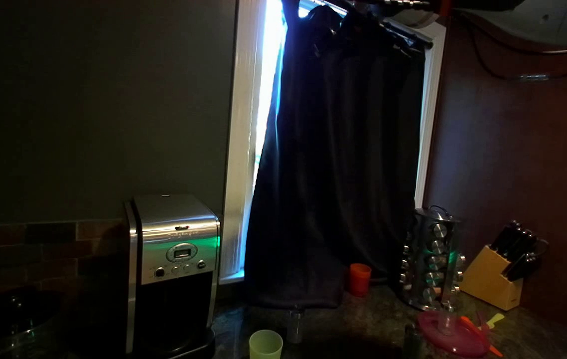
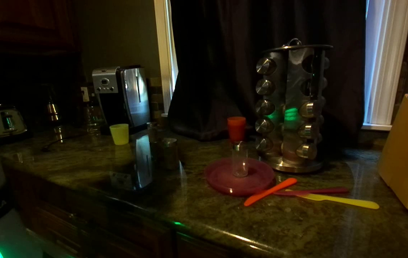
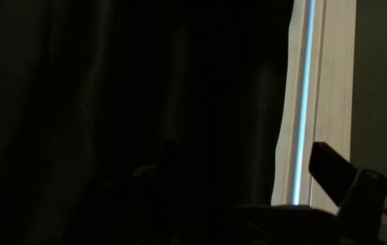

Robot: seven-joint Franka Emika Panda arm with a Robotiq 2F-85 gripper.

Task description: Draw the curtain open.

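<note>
Black curtain (image 1: 346, 149) blocks window (image 1: 269, 75); red cup (image 1: 359, 281) in harm's way

Cloth hangs across most of it along the table's (image 2: 207, 211) back edge, its hem just beside the cup, the spice rack (image 2: 297, 114) near. A low sideways pull could sweep the cup over or snag the rack. The pincer (image 3: 244, 149) looks released, one finger lost against dark fabric, the other before the white window frame (image 3: 336, 85); closing there might catch trim instead.
</note>
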